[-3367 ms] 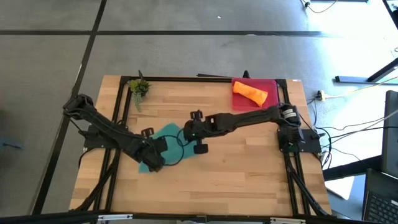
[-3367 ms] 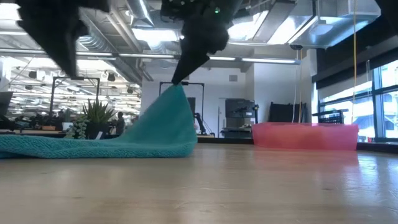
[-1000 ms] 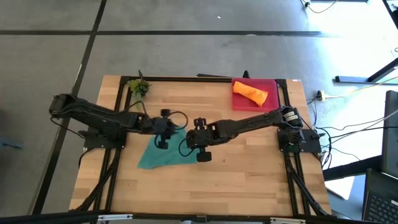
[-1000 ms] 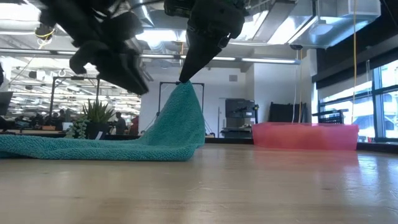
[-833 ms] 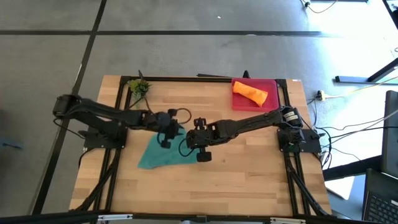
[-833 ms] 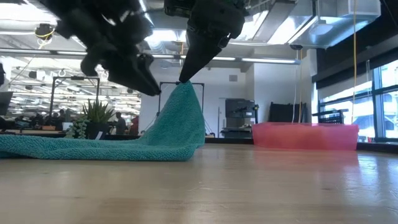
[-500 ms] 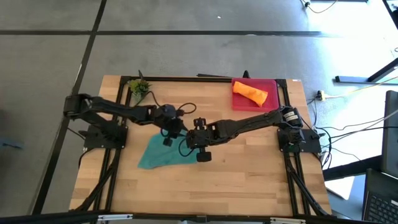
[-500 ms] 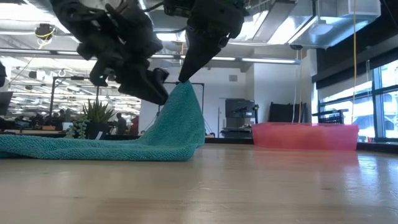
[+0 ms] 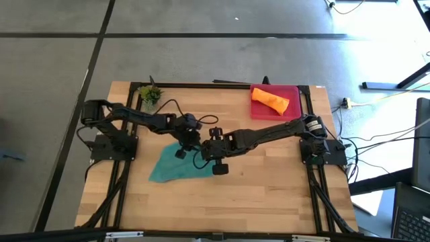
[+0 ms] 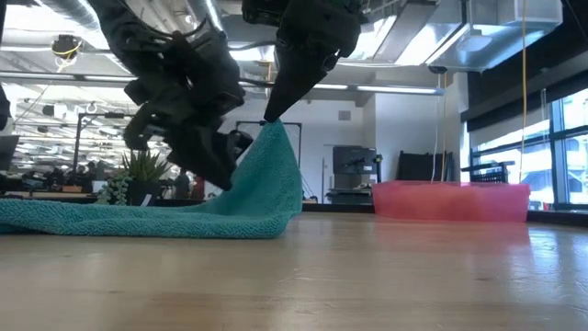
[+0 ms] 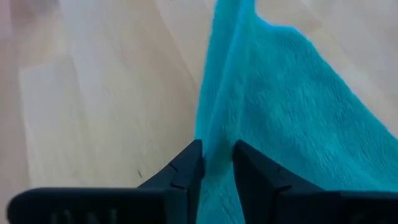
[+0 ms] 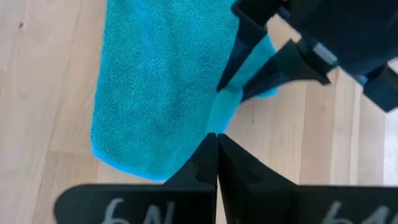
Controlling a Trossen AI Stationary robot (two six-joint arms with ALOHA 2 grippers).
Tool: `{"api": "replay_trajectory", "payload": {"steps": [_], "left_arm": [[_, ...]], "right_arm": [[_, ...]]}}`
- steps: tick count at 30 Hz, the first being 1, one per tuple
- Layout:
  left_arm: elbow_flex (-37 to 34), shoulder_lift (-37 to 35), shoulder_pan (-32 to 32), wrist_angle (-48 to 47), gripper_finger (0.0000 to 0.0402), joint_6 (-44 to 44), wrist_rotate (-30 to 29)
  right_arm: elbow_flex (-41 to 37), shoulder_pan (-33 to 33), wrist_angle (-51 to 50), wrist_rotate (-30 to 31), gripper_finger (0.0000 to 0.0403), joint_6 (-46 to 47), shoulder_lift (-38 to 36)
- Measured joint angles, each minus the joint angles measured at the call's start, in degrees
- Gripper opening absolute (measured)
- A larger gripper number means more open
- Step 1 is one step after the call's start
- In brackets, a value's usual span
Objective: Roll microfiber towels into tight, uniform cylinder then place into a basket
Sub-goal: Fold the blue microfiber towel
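The teal towel (image 9: 171, 165) lies on the table's middle left, with one part drawn up into a peak (image 10: 273, 129). My right gripper (image 9: 202, 153) is shut on that peak. My left gripper (image 9: 191, 144) is just left of it, low on the peak's slope (image 10: 230, 152). Its fingers (image 11: 189, 168) are open a narrow gap and stand on either side of the towel's raised edge (image 11: 217, 146). The orange towel (image 9: 270, 101) lies rolled in the pink-red basket (image 9: 295, 91) at the far right. My right gripper pinches the top of the towel's raised part (image 12: 214, 124) between its two fingers, which slant down from above. The cloth hangs from them like a tent, and the rest of the towel (image 10: 110, 221) lies flat on the table. My left gripper's fingers flank the raised edge; whether they touch it I cannot tell.
A small potted plant (image 9: 150, 94) stands at the far left corner. The basket also shows in the low view (image 10: 450, 200), at the right. Bare wood lies along the near side and between the towel and the basket.
My left gripper has swung toward the table's right and come down onto the raised part of the teal towel, next to my right gripper. The towel's peak has kept its place.
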Motion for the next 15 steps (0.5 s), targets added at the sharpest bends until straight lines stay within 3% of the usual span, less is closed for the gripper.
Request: {"api": "replay_trajectory", "payload": {"steps": [15], "left_arm": [[0.00,-1.92,0.04,-7.03,0.0004,3.70,0.10]], "right_arm": [[0.00,-0.05,-0.29,0.00,0.0005,-0.02,0.00]]}}
